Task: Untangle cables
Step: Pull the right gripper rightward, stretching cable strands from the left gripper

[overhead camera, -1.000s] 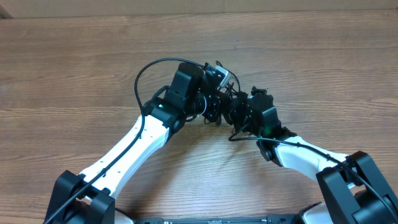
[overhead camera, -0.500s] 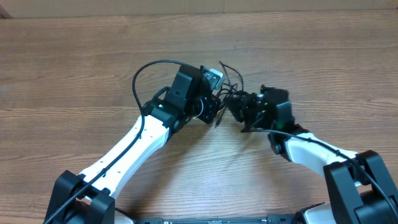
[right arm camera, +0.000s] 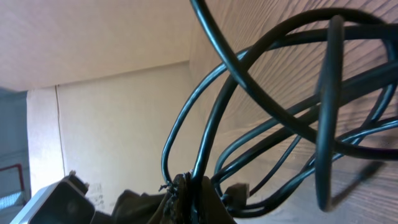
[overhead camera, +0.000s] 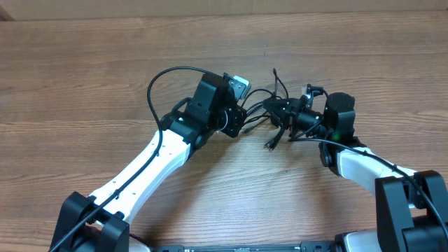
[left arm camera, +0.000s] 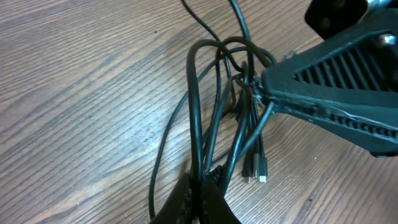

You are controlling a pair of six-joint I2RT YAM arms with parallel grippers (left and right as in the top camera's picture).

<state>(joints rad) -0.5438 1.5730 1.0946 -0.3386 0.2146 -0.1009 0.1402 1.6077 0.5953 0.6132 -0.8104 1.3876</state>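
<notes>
The cables [overhead camera: 260, 106] are thin black cords in a tangle stretched between my two grippers, above the wooden table. My left gripper [overhead camera: 242, 119] is shut on several strands at the tangle's left end. My right gripper [overhead camera: 281, 112] is shut on a strand at the right end. In the left wrist view the cables [left arm camera: 214, 106] fan up from my left gripper [left arm camera: 200, 183] to the right gripper's tip [left arm camera: 258, 84], with small plugs [left arm camera: 255, 174] hanging. In the right wrist view the looped cables [right arm camera: 280, 118] rise from my shut right gripper [right arm camera: 194, 186].
A thicker black arm cable [overhead camera: 164, 80] arcs beside the left arm. One loose cord end [overhead camera: 275, 75] points toward the far side, and another plug end [overhead camera: 269, 145] hangs toward the near side. Bare wooden table [overhead camera: 84, 84] surrounds the arms.
My right gripper has moved right, away from the left one, and the tangle has been drawn out between them. The left gripper has barely shifted.
</notes>
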